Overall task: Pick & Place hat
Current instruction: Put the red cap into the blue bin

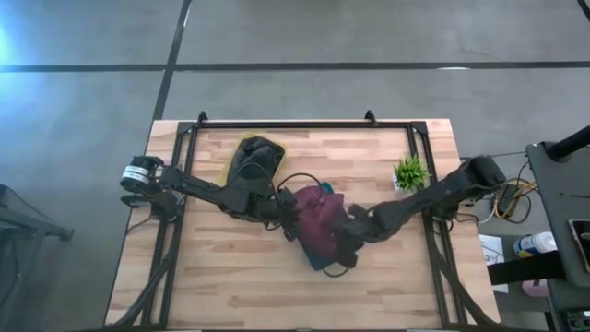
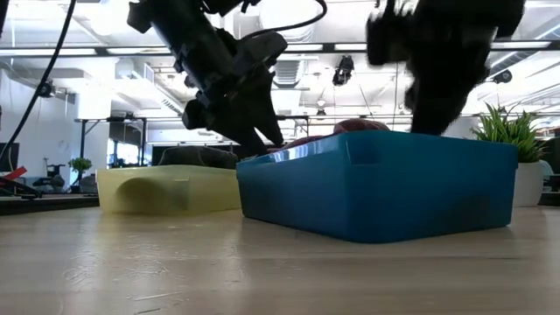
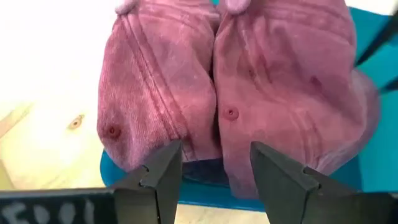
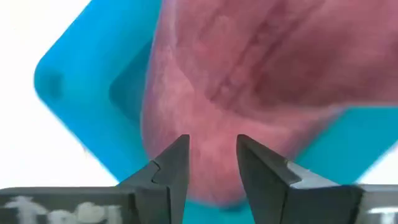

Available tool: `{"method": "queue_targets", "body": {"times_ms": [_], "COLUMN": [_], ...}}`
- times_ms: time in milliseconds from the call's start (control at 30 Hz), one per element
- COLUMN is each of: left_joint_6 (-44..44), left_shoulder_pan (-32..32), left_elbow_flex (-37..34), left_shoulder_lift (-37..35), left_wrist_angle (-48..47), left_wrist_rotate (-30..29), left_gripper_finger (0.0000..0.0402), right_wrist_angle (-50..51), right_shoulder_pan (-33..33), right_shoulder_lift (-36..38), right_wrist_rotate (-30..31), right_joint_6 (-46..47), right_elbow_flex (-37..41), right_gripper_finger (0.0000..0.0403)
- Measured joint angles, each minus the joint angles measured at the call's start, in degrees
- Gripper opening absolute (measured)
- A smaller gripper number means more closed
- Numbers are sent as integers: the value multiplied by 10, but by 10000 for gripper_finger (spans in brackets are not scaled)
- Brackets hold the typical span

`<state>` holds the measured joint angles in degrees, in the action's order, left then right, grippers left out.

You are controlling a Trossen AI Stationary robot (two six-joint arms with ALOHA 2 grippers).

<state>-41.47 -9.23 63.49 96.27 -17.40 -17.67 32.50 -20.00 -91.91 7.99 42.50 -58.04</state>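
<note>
My left tool (image 3: 214,171) hangs half open over the two faded maroon corduroy hats (image 3: 249,87) piled in the blue plastic bin (image 2: 376,179) mid-worktop, while my right tool (image 4: 211,165) stands half open above them, gripping nothing. I'd drop onto one crown only, pinching a fold near its button (image 3: 231,113), so its neighbour stays put.

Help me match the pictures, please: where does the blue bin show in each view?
High: blue bin mid-table, mostly under the maroon hats.
Low: centre-right, large.
Left wrist: rim beneath the hats.
Right wrist: fills the background.
Shared landmark: the maroon hats.
</note>
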Motion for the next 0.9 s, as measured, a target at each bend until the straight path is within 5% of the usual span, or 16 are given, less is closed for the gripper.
{"method": "queue_targets", "body": {"times_ms": [133,333,600,900], "left_joint_6": [0,-2,20,49], "left_shoulder_pan": [0,-3,-7,-53], "left_elbow_flex": [0,9,38,58], "left_shoulder_lift": [0,0,-2,-2], "left_wrist_angle": [3,2,5,5], "left_wrist_rotate": [0,0,1,-24], "left_gripper_finger": [183,183,183,183], "right_wrist_angle": [-68,-40,72,134], "right_shoulder_pan": [7,10,10,31], "right_shoulder_lift": [-52,-82,-21,85], "right_wrist_rotate": [-1,-18,-25,42], "right_joint_6": [2,-20,-70,-91], "right_elbow_flex": [7,-28,-72,-46], "right_gripper_finger": [125,130,128,127]}}
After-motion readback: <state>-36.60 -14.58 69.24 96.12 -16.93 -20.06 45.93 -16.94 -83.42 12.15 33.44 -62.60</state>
